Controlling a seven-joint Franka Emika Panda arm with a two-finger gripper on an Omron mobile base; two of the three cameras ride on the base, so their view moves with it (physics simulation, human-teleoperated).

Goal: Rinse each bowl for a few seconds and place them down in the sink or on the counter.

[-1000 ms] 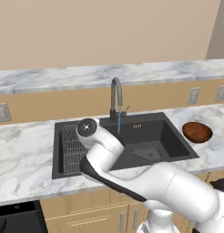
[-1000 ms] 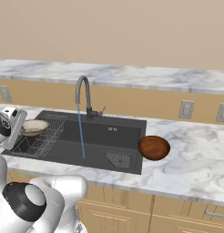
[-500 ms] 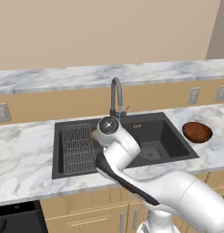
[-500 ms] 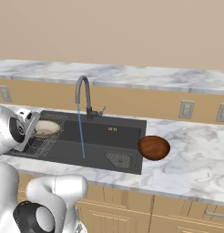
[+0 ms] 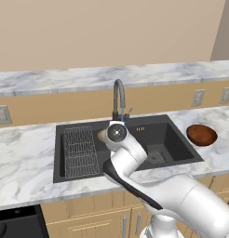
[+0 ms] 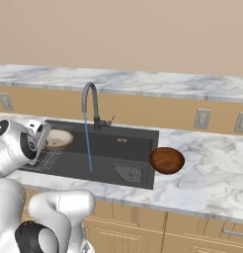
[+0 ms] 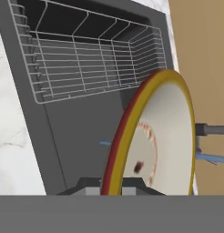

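Because the arm's own white wrist stands in front of it in the left base view, little of the tan bowl shows there, just a pale edge beside the wrist; the tool's finger tips are mostly cut off at the bottom of the hand view. The tool is closed narrowly on the rim of the tan bowl, which stands nearly on edge before the camera, cream inside facing the tap side. From the right base view the bowl hangs over the left part of the sink, above the wire rack, just left of the thin blue stream of water falling from the gooseneck tap. Whether the water touches the bowl I cannot tell. Well apart, the reddish-brown bowl rests on the white marble worktop just right of the basin. A mesh drain lies in the sink floor. Behind runs a raised marble ledge over a wooden backsplash with wall sockets, and beige wall above.
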